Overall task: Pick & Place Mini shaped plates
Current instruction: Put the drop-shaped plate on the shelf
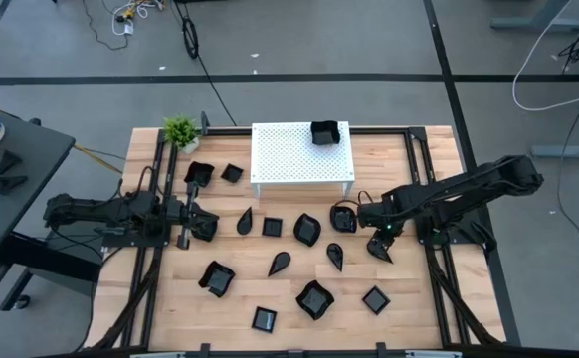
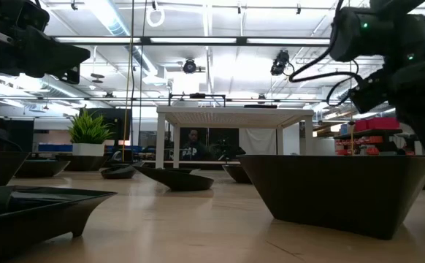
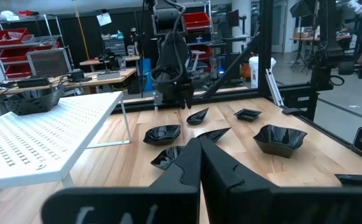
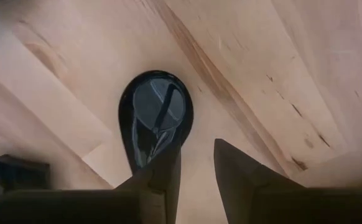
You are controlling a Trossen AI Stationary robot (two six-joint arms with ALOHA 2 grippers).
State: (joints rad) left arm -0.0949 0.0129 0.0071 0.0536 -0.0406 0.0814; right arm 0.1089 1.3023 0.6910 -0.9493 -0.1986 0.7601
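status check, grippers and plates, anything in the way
Left gripper shut, parked at table's left. Right gripper open, one finger over teardrop plate, not gripped. One plate on stand, the rest loose on table. Nothing blocking.

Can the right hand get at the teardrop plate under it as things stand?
Probably yes. The right hand hangs right over the teardrop plate, one finger across its narrow end, the other over bare wood. Its jaws stand apart and nothing lies between. The nearest other plate sits clear.
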